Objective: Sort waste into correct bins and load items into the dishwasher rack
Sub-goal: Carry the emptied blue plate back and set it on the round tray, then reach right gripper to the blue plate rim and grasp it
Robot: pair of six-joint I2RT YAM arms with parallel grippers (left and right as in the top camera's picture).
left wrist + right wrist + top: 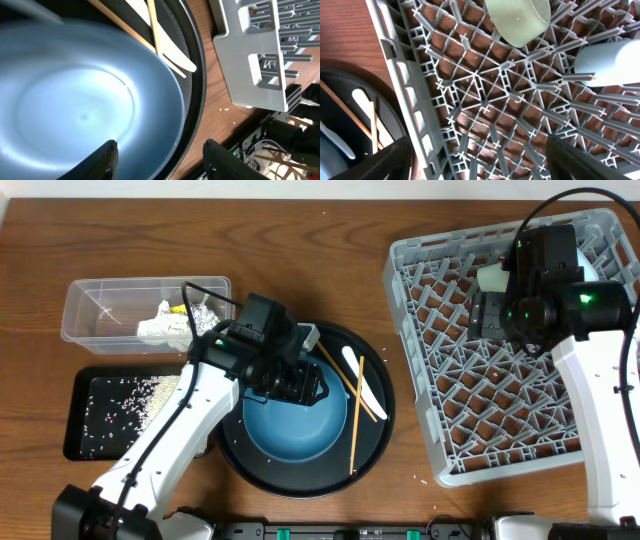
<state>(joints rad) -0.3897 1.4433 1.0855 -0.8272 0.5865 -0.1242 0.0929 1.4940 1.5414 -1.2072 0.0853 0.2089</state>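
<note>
At the near centre of the surface, the left claw hangs low over the blue bowl, which sits in the round black tray. Its fingers are apart and grip nothing, and the bowl's right rim lies under the gap. Two chopsticks and a white utensil lie just right of the bowl in the same tray. The likely step is moving away to the left, leaving the bowl in the tray. A clean job would keep off the rim and the sticks, and lift clear of the tray's lip before swinging left. At near left, rice grains dot the shallow black tray. Beyond it the clear tub holds tissue and a foil wrapper. Farther right, the right claw hovers wide and empty over the rack, where a pale cup and a light blue vessel lie.
</note>
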